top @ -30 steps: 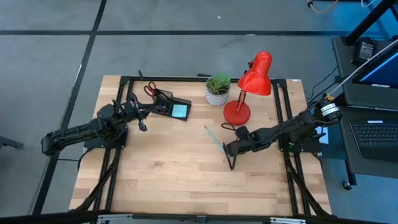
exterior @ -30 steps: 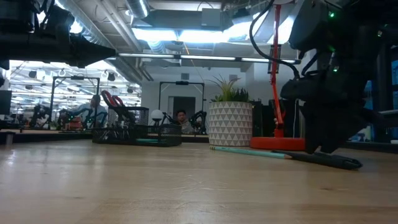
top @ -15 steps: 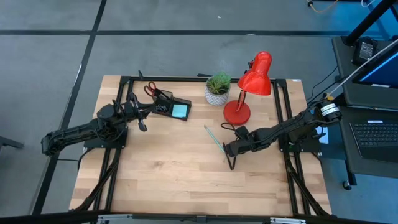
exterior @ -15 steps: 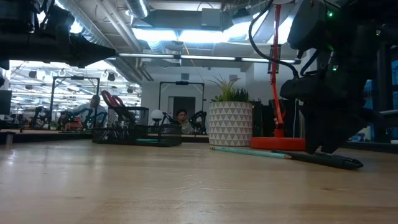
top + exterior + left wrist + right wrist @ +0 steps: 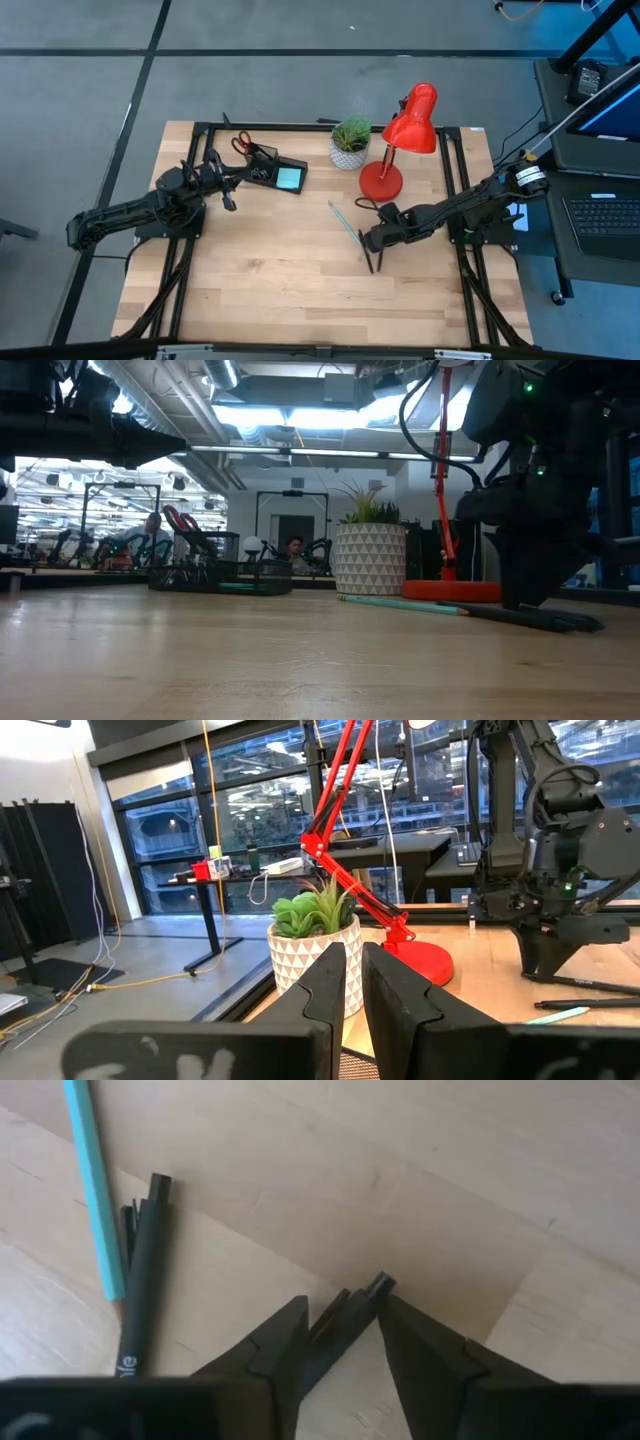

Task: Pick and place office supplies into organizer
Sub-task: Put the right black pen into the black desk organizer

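Observation:
My right gripper (image 5: 369,246) is low over the table near the right middle, partly open around a black pen (image 5: 345,1312). A second black pen (image 5: 140,1280) and the teal pencil (image 5: 92,1190) lie flat on the wood just beyond it. The pencil's far end points toward the organizer. The black organizer (image 5: 272,172) sits at the far left and holds the red-handled scissors (image 5: 242,143) and the light-blue notepad (image 5: 289,179). My left gripper (image 5: 232,186) hovers beside the organizer, shut and empty (image 5: 353,975). My right gripper has the black pen between its two parted fingers, a short way back from its end (image 5: 372,1290), which sticks out past the fingertips. The fingers come from above, slanting down, and lie roughly along the pen. The pen lies on the wood.
The red desk lamp (image 5: 381,180) and the potted plant (image 5: 350,143) stand at the far middle, just beyond the pencil. Black frame rails (image 5: 455,170) run along the table's sides. Bare wood (image 5: 270,270) fills the near half. People show in the room behind (image 5: 292,550).
My right gripper has shifted slightly sideways close to the table. The black pens under it have turned a little, and one pen's end has slid outward along the wood. My left arm has kept still.

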You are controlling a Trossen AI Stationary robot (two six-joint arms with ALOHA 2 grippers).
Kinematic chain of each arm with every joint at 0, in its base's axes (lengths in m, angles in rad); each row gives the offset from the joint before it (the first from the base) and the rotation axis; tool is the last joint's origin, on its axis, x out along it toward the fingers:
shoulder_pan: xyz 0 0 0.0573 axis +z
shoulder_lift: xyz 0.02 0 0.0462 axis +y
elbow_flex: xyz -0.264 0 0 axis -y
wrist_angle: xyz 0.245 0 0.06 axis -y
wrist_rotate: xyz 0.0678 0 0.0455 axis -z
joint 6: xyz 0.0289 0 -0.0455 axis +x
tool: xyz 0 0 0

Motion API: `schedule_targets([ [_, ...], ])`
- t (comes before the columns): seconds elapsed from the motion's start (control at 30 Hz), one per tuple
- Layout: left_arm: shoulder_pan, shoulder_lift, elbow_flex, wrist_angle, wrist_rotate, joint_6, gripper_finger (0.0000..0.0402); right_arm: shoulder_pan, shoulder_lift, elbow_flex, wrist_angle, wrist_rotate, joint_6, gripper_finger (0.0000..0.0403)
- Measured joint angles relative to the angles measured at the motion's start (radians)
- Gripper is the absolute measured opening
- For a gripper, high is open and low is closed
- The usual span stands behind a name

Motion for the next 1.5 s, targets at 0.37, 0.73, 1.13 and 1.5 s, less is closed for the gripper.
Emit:
schedule_targets([
  [0.37, 0.0, 0.0, 0.0, 0.0, 0.0, -0.001, 0.0031, -0.002, -0.001, 0.002, -0.021, -0.044, -0.04, 0.0102],
  [0.73, 0.0, 0.0, 0.0, 0.0, 0.0, -0.001, 0.0031, -0.001, -0.002, 0.002, -0.025, -0.044, -0.184, 0.0098],
  [1.13, 0.0, 0.0, 0.0, 0.0, 0.0, -0.001, 0.0031, 0.001, -0.002, 0.001, -0.019, -0.027, -0.423, 0.0098],
  [1.5, 0.0, 0.0, 0.0, 0.0, 0.0, 0.0, 0.0031, 0.0, -0.002, 0.0, -0.004, -0.027, -0.415, 0.01],
])
